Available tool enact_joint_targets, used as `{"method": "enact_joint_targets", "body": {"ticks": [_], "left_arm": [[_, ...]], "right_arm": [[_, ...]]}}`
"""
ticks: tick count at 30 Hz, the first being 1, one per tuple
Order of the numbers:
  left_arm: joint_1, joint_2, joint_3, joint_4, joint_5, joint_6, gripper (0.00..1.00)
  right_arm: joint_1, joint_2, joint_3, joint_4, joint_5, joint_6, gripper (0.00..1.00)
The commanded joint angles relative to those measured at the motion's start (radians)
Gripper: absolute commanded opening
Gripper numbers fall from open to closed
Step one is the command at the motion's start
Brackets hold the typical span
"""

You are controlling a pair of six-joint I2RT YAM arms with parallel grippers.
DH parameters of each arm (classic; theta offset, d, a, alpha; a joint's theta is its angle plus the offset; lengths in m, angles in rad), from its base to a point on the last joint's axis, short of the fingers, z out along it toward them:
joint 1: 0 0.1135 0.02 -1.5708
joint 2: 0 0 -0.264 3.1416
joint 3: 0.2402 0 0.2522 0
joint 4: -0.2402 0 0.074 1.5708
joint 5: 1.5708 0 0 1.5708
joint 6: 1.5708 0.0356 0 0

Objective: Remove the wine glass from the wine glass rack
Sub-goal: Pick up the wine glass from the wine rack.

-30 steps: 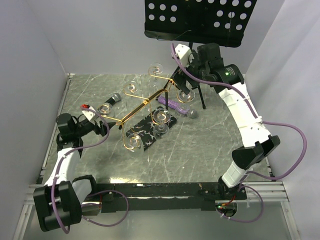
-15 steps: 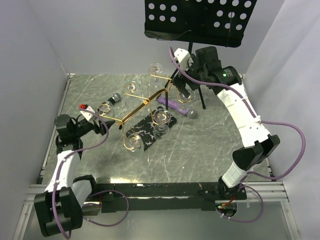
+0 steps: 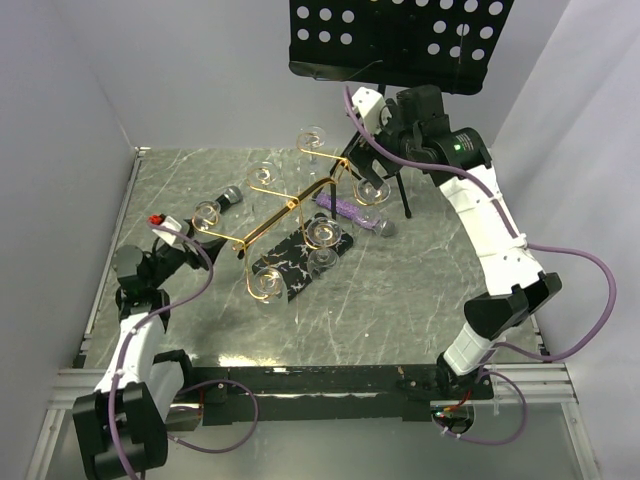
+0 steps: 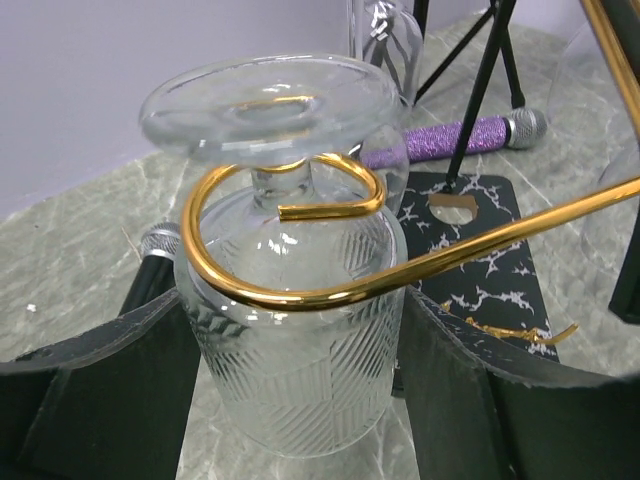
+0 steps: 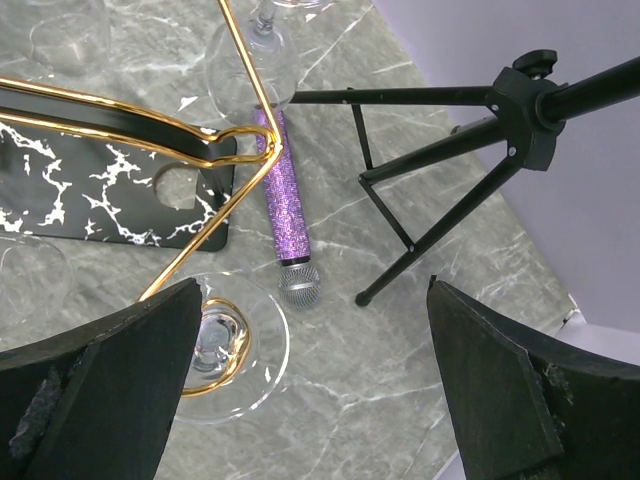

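Wine glass (image 4: 290, 390), where is it hanging now?
— It is hanging upside down in the centre of the left wrist view. Its stem is sitting inside the gold curl of the wine glass rack (image 3: 293, 268), so it is not resting on the worktop (image 3: 400, 300).
— What is changing since one second ago?
— The left hand (image 4: 297, 310) is drifting slightly toward the upper left of the top view, and the glass is sliding a little with it.
— Is this hand gripping?
— Its two fingers are pressing both sides of the bowl, so I am judging that it is clamping the glass. The right hand (image 5: 315, 300), at the upper right, is standing wide apart and holding nothing.
— And for the task?
— I am thinking the pull-out is beginning, but the foot is still lying above the curl.
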Motion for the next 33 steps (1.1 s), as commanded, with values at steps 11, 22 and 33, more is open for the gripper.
{"method": "enact_joint_targets", "body": {"ticks": [11,22,33], "left_arm": [[0.013,-0.223,-0.035,-0.09,-0.054,0.059,0.01],[-0.02,-0.104,-0.035,-0.05,-0.057,0.127,0.01],[-0.07,0.06,-0.01,0.076,-0.02,0.183,0.01]], "right_arm": [[0.007,-0.004,-0.027,0.032,-0.001,0.015,1.0],[0.012,0.01,-0.006,0.022,-0.003,0.02,1.0],[0.03,0.001,-0.013,0.012,0.027,0.006,1.0]]}}
